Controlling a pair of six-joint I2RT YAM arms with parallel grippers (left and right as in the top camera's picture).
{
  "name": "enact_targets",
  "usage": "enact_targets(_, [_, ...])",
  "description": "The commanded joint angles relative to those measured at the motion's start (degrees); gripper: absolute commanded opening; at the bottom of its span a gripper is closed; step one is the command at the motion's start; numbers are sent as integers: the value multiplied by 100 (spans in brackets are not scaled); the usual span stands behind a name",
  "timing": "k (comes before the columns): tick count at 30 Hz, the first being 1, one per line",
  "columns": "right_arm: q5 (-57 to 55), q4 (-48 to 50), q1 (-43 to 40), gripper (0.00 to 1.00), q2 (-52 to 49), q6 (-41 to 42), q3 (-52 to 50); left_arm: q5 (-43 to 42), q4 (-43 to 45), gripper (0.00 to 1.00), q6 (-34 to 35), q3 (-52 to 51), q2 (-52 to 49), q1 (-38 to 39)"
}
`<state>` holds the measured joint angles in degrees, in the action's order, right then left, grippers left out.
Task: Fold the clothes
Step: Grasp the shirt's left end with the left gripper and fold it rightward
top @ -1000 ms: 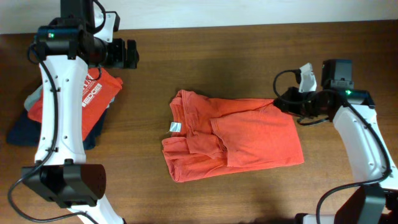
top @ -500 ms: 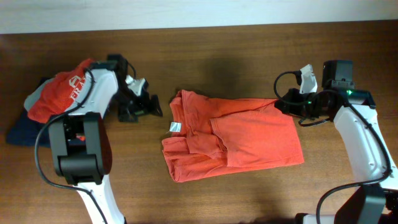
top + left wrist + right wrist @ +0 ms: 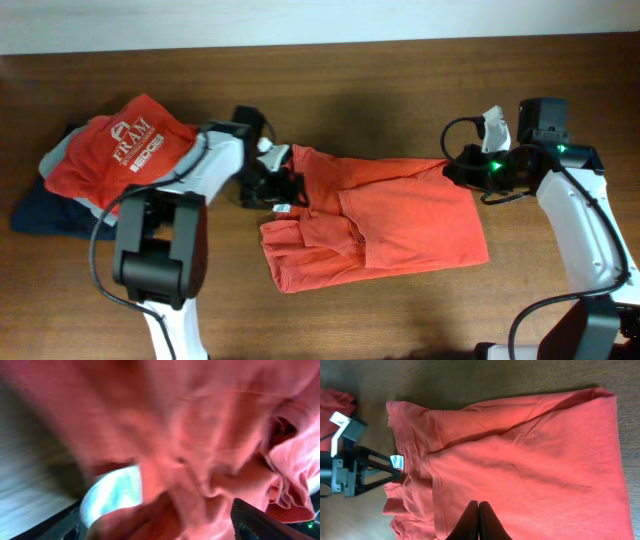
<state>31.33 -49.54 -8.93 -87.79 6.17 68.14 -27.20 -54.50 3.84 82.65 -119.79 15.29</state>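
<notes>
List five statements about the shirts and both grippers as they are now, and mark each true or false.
1. The left gripper is at the collar end of the T-shirt, by its white neck tag. True.
2. The right gripper is spread wide open. False: it is closed, tips together.
3. The red FRAM shirt tops the pile at the left. True.
4. The T-shirt's chest print faces up. False: only plain orange-red fabric shows.
5. The T-shirt overlaps the pile. False: bare table lies between them.
</notes>
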Motion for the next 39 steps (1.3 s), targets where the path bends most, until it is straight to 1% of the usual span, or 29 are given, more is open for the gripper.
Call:
enact_targets(1, [-52, -44, -13, 6, 96, -42, 76, 339, 46, 83, 719, -243, -280, 308])
enact_targets(3, [-52, -68, -13, 5, 96, -42, 76, 452, 48, 77, 955, -245, -297, 400])
enact_targets(5, [-52, -70, -13, 6, 96, -42, 76, 455, 72, 65, 1099, -245, -299, 450])
enact_targets(6, [-52, -68, -13, 6, 96, -42, 76, 452, 94, 54, 1143, -245, -299, 466])
enact_targets(9, [-50, -70, -13, 5, 96, -42, 76, 452, 94, 16, 1248, -245, -299, 476])
enact_targets(10, [-50, -74, -13, 6, 96, -42, 76, 455, 92, 7, 1246, -243, -299, 474])
enact_targets(11, [-50, -85, -13, 6, 96, -39, 76, 455, 87, 1, 1246, -240, -299, 461])
enact_targets(15, [-50, -87, -13, 6, 96, -39, 76, 638, -227, 1, 1237, -173, -223, 267])
enact_targets(18, [-50, -116, -13, 6, 96, -39, 76, 1075, -769, 1, 1016, -7, -57, 42])
enact_targets(21, [-50, -136, -13, 5, 96, -39, 76, 1740, -1364, 1, 931, 254, 184, -208])
enact_targets(22, [-48, -136, -13, 6, 96, -39, 76, 1965, -1563, 1, 881, 391, 278, -297])
enact_targets(25, [-48, -129, -13, 6, 96, -37, 76, 2273, -2033, 1, 673, 892, 496, -474])
enact_targets(28, [-48, -129, -13, 6, 96, -37, 76, 2577, -2516, 1, 671, 1543, 601, -518])
enact_targets(31, [-48, -125, -13, 5, 96, -37, 76, 2608, -2981, 1, 564, 2321, 603, -339])
enact_targets(33, [-50, -125, -13, 6, 96, -37, 76, 2618, -3095, 1, 564, 2636, 603, -120])
enact_targets(37, [-48, -125, -13, 6, 96, -37, 76, 2618, -2951, 1, 599, 2820, 603, 533])
enact_targets(39, [-48, -127, -13, 5, 96, -35, 76, 2616, -2859, 0, 748, 2820, 577, 925])
